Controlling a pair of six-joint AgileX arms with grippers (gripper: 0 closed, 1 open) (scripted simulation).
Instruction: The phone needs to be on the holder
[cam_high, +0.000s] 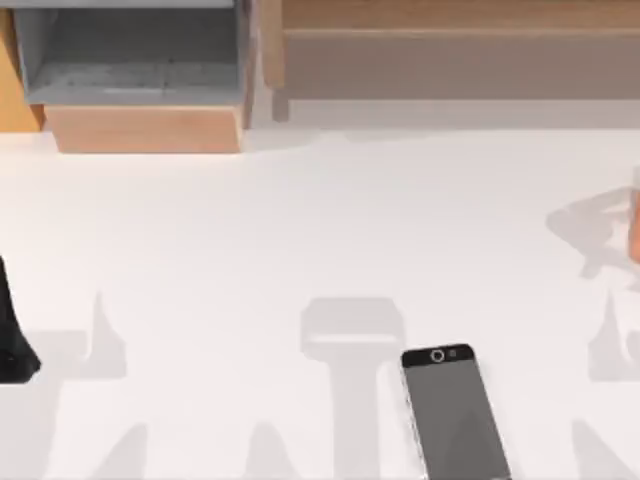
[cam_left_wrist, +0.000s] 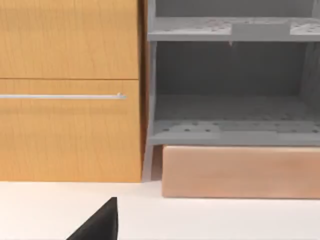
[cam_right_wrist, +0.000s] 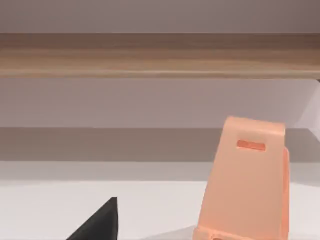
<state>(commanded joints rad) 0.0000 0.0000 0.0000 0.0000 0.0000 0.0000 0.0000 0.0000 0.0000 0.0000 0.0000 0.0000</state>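
The left arm (cam_high: 12, 330) is sitting parked at the table's left edge; its fingers cannot be told. The phone (cam_high: 455, 412) is lying flat right of centre, long axis running toward the near edge, open table (cam_high: 300, 220) all around. The orange holder (cam_right_wrist: 247, 180) is standing at the far right, nearer the right arm, whose grip cannot be told either.

- Bright, even light on the white table (cam_high: 300, 220).
- Soft grey shadows lie along its near edge and right edge.
- No glare.
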